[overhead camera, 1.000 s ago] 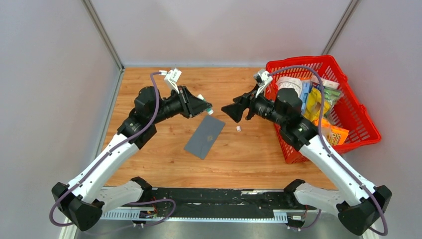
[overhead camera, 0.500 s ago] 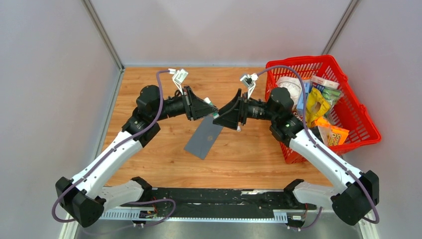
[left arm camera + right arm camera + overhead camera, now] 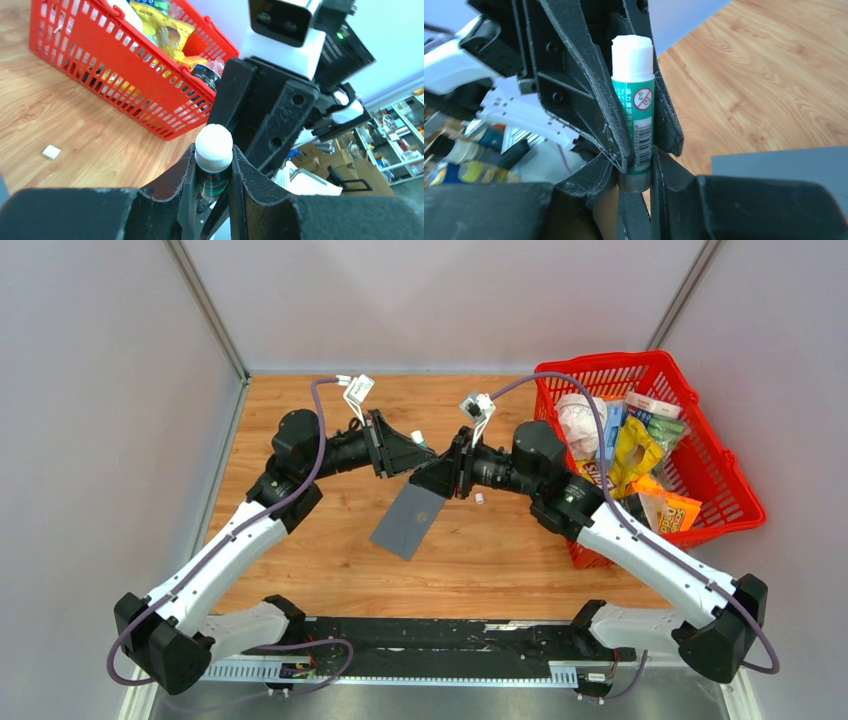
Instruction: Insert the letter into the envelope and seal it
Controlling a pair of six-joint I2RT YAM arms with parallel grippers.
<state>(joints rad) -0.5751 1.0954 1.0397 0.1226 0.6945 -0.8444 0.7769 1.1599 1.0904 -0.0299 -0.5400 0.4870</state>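
- Clamps the glue stick by its green body in the left gripper, fingers pressed against both sides.
- Points the right gripper straight at the left one, nose to nose, fingers seemingly pinched on the end of the stick nearest its own wrist.
- Leaves the envelope flat on the wood directly below the 2 meeting grippers, its upper corner under the right gripper's tips, touched by neither.
- Shows no letter in any of the 3 views.
- Judged by looks, expects the envelope to be light, thin and limp, and to slide easily on smooth wood. Best taken at a free edge, with the other gripper pinning it down.
- Expects the stick to be rigid, light, smooth plastic. Calls for a firm squeeze on the body and a straight pull along its axis at the cap.
- Holds both forearms roughly level, reaching inward from raised elbows, wrists raised clear of the table.
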